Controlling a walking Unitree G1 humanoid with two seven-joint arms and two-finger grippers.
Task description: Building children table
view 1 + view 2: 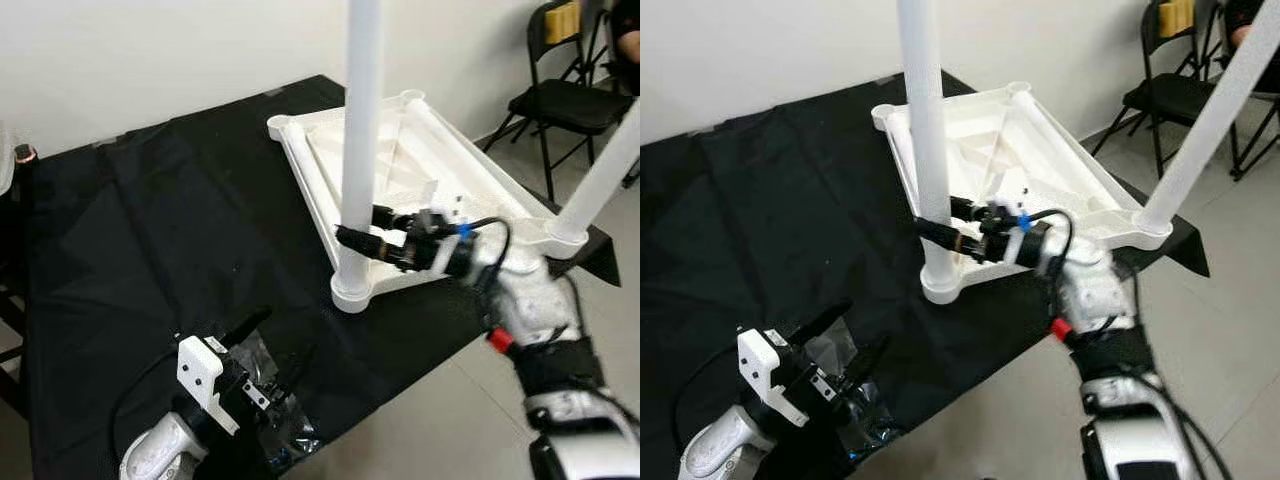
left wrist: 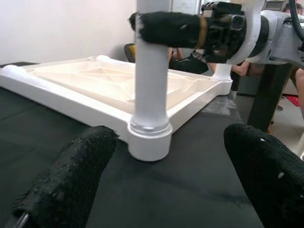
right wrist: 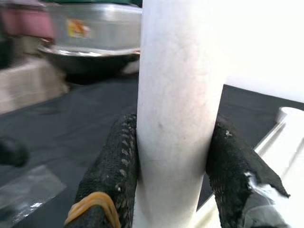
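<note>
Table leg (image 1: 360,110): my right gripper (image 1: 362,232) pinches it just above its socket (image 1: 352,288); I should keep it upright, pressing straight down. Left gripper (image 1: 268,355): spread, idle.

A white plastic tabletop (image 1: 420,150) is lying upside down on the black cloth (image 1: 150,230), its ribbed underside facing up and round sockets at the corners. One white tubular leg (image 1: 360,120) is standing upright in the near corner socket (image 1: 352,290) (seemingly seated, though the joint is hard to judge). A second leg (image 1: 605,175) is rising at a slant from the right corner socket (image 1: 565,238).
</note>
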